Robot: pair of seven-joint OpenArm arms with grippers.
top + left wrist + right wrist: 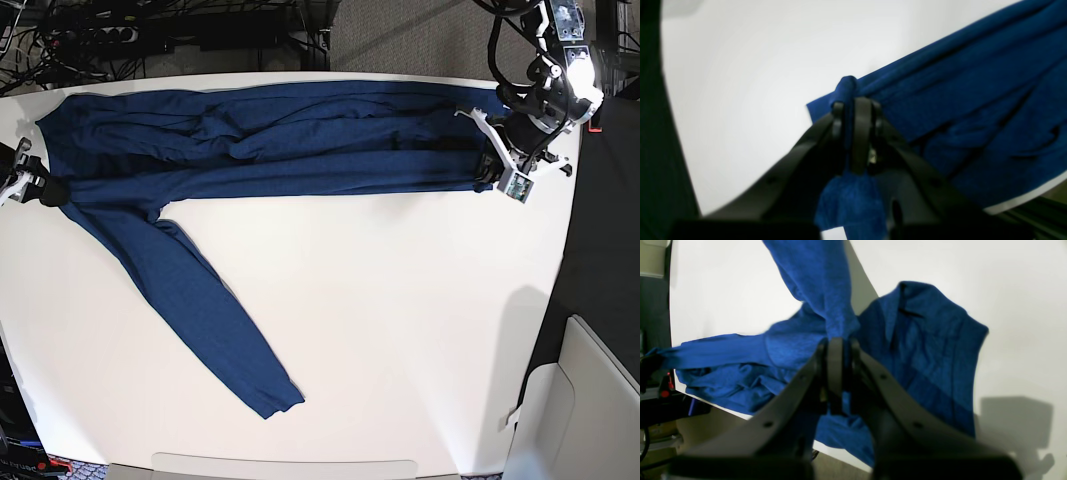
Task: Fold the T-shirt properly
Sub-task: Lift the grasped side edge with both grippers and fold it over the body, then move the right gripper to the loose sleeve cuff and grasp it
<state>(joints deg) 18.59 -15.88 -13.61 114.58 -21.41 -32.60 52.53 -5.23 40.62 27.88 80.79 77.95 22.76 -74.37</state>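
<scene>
The dark navy-blue T-shirt [280,140] lies stretched in a long band across the far side of the white table [400,330]. One long sleeve [200,310] trails diagonally toward the front middle. My left gripper [488,168] is at the band's right end, shut on a bunched fold of the fabric [845,88] in the left wrist view, where the gripper [853,106] pinches the shirt [973,100]. My right gripper [48,190] is at the band's left end. In the right wrist view the gripper [836,343] is shut on the shirt [923,346], which is rumpled below it.
Cables and a power strip [110,35] lie beyond the table's far edge. A white panel [600,400] stands off the table's right front corner. The shirt stops just short of the table edge [740,415] in the right wrist view.
</scene>
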